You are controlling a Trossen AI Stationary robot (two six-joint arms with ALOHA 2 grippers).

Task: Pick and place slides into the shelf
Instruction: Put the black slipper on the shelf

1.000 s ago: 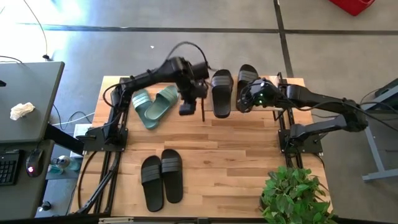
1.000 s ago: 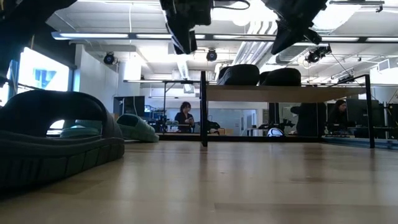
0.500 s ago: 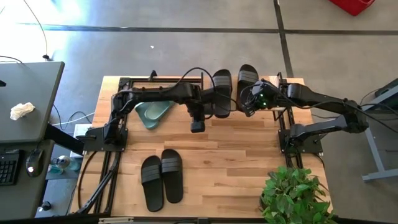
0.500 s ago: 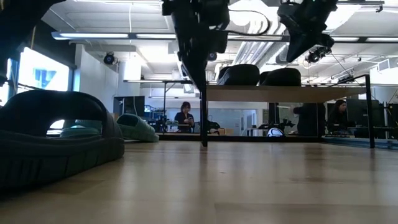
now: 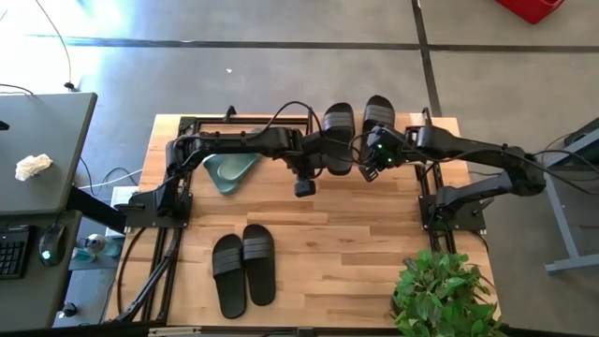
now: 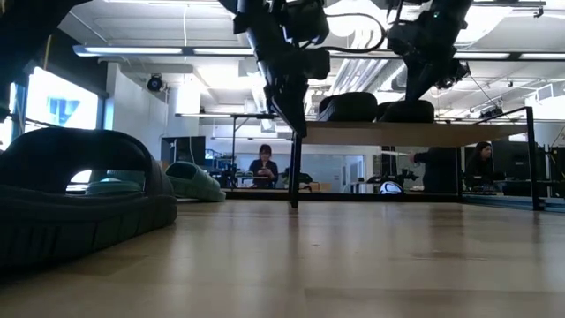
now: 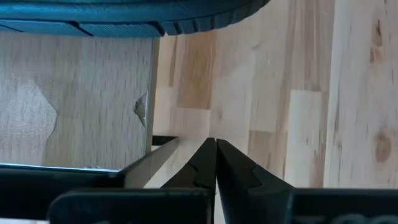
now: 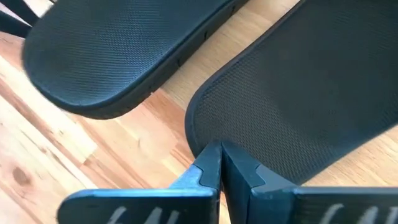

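A: What do the slides look like, and where are they?

B: One black pair (image 5: 243, 265) lies side by side on the bare table (image 5: 365, 253), near and left of centre, wide straps across the open toes. A second black pair (image 5: 357, 131) sits on the shelf's (image 5: 412, 140) light wooden board at the far side, right of centre; in the right wrist view their heels show a fine textured footbed. Of the sage-green pair (image 5: 229, 171) only part shows, far left, under the left arm.

A: And the shelf itself?

B: Thin black rods holding the board up; in the low view it stands across the far table with the two black slides humped on top.

A: The grippers?

B: The left gripper (image 5: 304, 185) hangs at the shelf's left near corner, fingers pressed together and holding nothing. The right gripper (image 5: 373, 167) is at the heel of the right-hand slide on the board, fingers likewise closed and empty, tips at the heel's edge.

A: Anything different from a second ago?

B: The left arm has swung right from above the green pair to the shelf corner, now covering most of that pair. The black slides on the board sit slightly farther back and to the right
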